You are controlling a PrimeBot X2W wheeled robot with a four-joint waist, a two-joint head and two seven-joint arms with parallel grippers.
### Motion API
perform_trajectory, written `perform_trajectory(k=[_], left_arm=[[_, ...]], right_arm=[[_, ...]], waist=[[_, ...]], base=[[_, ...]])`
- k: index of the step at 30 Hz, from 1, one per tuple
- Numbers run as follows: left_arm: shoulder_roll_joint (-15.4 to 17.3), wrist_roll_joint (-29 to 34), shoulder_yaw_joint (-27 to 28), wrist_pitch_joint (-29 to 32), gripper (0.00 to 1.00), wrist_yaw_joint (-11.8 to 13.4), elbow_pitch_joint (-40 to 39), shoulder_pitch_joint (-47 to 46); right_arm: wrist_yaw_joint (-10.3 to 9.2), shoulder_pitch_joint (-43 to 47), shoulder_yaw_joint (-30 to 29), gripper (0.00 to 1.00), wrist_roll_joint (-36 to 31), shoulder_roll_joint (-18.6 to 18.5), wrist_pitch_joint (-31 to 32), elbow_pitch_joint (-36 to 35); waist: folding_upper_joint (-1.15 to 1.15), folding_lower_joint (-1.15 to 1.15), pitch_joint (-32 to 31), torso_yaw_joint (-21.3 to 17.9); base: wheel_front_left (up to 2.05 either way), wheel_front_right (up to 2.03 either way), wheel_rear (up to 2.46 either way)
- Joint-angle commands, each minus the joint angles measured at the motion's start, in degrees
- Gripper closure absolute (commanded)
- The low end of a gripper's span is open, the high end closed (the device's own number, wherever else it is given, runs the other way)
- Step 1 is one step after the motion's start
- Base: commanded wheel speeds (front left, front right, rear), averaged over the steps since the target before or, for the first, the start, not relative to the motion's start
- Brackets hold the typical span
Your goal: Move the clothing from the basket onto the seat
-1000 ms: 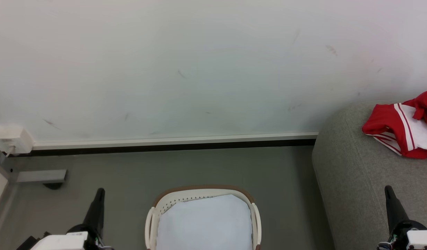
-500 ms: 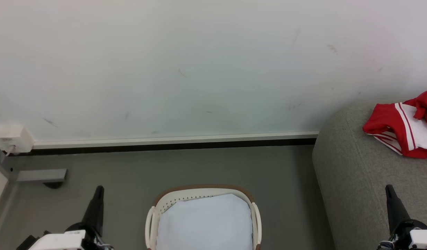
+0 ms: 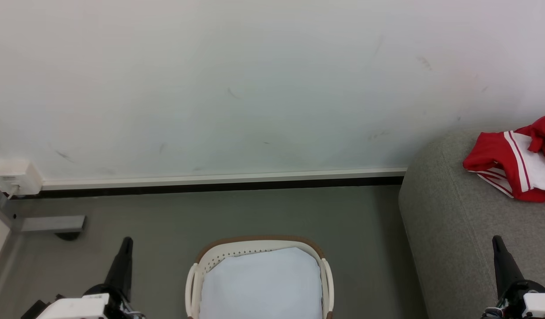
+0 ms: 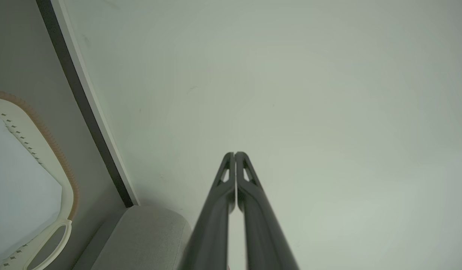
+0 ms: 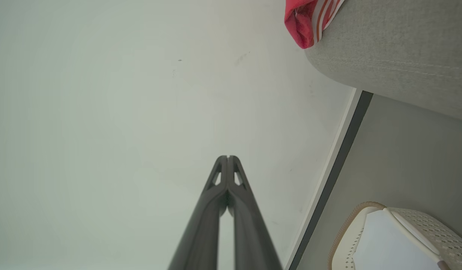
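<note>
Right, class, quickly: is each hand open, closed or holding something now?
Left hand: closed, holding nothing.
Right hand: closed, holding nothing.

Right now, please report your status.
Left end effector shut, right end effector shut, both empty. Clothing on seat; basket shows liner. Nothing in the way.

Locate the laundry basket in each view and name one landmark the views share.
Head view: basket at the bottom centre.
Left wrist view: basket at the lower left edge.
Right wrist view: basket in the lower right corner.
Shared landmark: the dark skirting strip behind it.
</note>
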Motion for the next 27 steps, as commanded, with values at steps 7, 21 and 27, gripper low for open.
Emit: perform_trajectory(k=[7, 21, 27], left_arm=[[0.12, -0.81, 0.08, 0.24, 1.00, -0.24, -0.19, -0.50], [0.13, -0.82, 0.08, 0.23, 1.00, -0.24, -0.19, -0.50], [0.13, -0.82, 0.07, 0.23, 1.00, -0.24, -0.19, -0.50]], right_arm=[[-0.12, -0.75, -0.24, 1.00, -0.21, 0.02, 0.34, -0.27], [-0.12, -0.77, -0.35, 1.00, -0.33, 0.10, 0.29, -0.26], [-0.12, -0.77, -0.39, 1.00, -0.37, 0.14, 0.33, -0.26]], waist=[[0.00, 0.00, 0.00, 0.00], [0.00, 0.00, 0.00, 0.00], [0.00, 0.00, 0.00, 0.00]], base=[[0.00, 0.00, 0.00], [0.00, 0.00, 0.00], [0.00, 0.00, 0.00]])
